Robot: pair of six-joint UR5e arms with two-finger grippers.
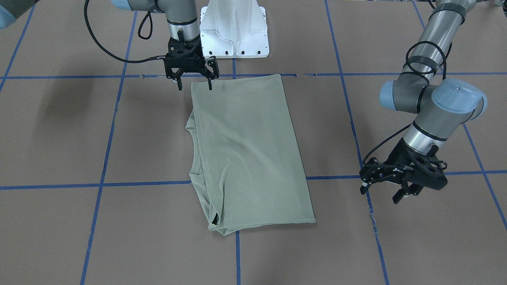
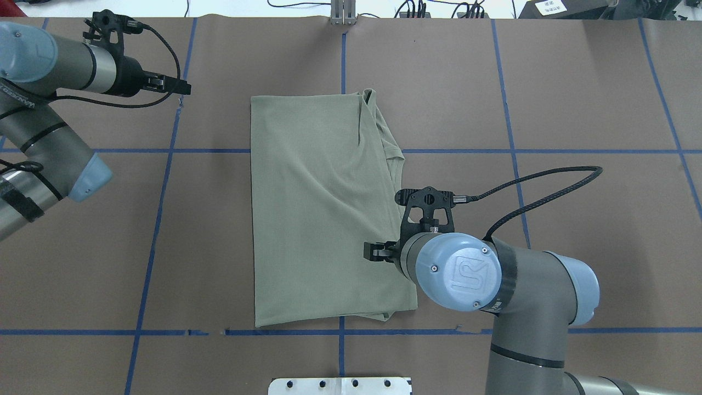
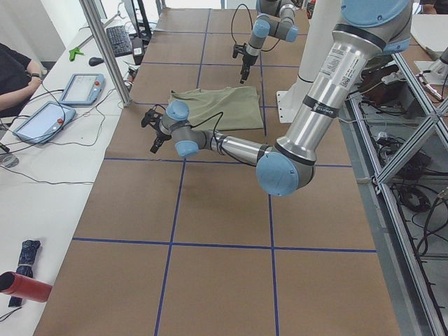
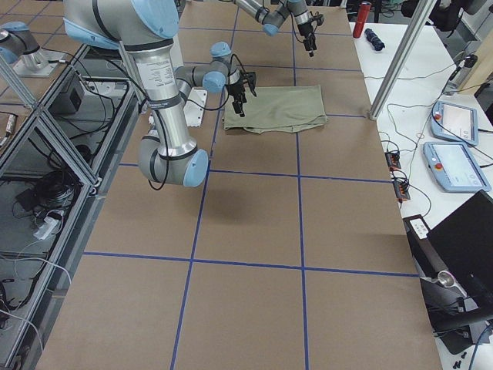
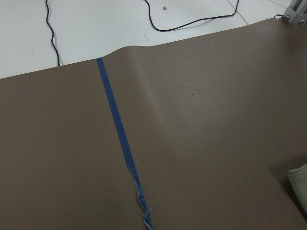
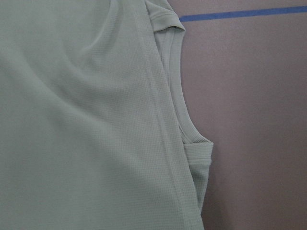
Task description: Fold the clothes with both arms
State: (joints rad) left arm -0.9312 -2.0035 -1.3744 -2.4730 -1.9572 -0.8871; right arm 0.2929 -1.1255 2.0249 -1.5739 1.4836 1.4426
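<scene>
Shirt (image 1: 245, 150): folded on surface (image 1: 59, 138); under-layers hidden.
Right hand (image 1: 195, 86): released, over shirt corner; contact unclear.
Left hand (image 1: 379, 195): released, apart.

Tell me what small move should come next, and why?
Probably lower the right tool onto the sage-green knit shirt and pinch its edge: that tool hangs open above the shirt's robot-side end, gripping nothing, while the left tool sits open off the cloth.
</scene>
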